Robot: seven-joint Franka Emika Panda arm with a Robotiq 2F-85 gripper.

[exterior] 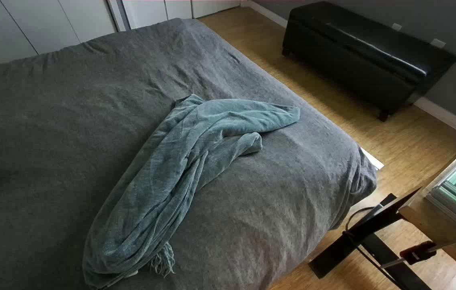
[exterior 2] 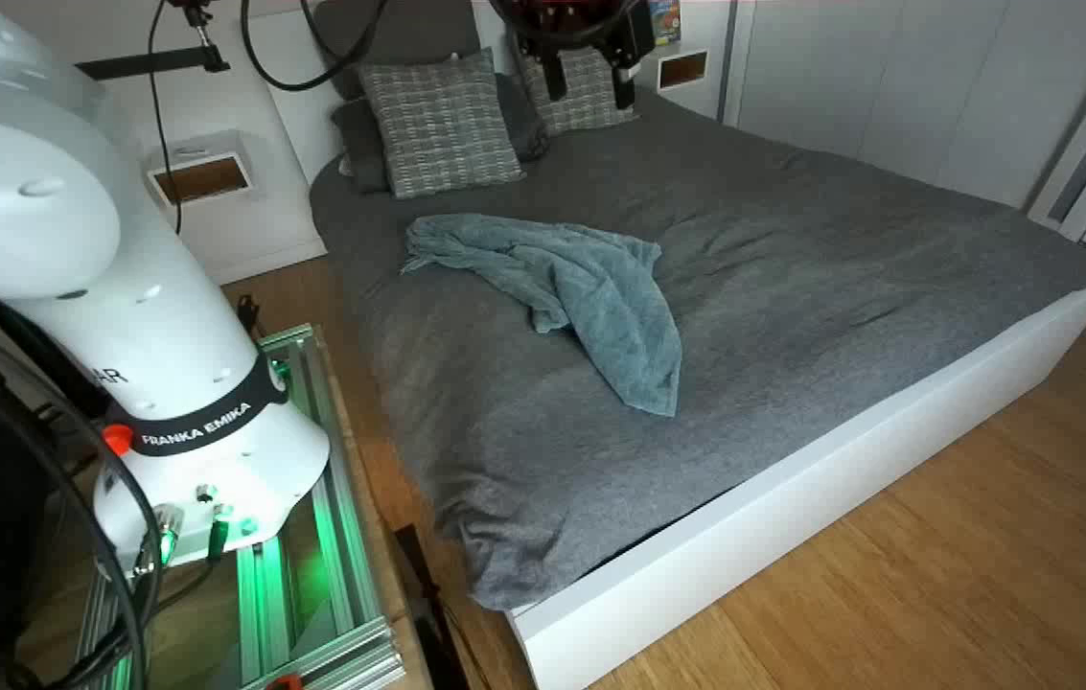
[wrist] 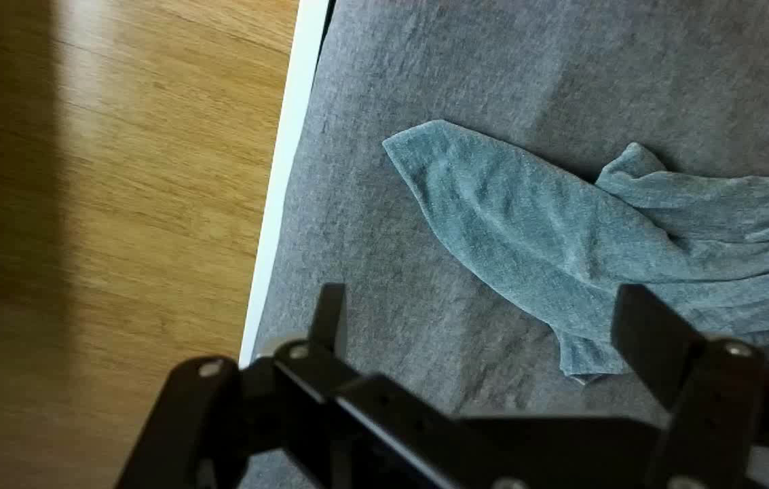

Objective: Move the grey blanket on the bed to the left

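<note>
Teal-grey and rumpled, the blanket (exterior: 167, 173) lies on the bed (exterior: 50, 141). From its middle in an exterior view, the fringe (exterior: 163, 262) sits at six o'clock, a tapered corner (exterior: 288, 114) at two, and, across the floor (exterior: 405, 149), a black bench (exterior: 368, 56) also at two. In the wrist view the blanket stretches toward three o'clock, while the gripper (wrist: 482, 309) sits at six, fingers (wrist: 330, 319) spread wide; its height above the bed is hard to judge.

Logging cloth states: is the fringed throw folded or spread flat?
Neither: rumpled. Both exterior views show the fringed throw bunched in uneven creases.
</note>
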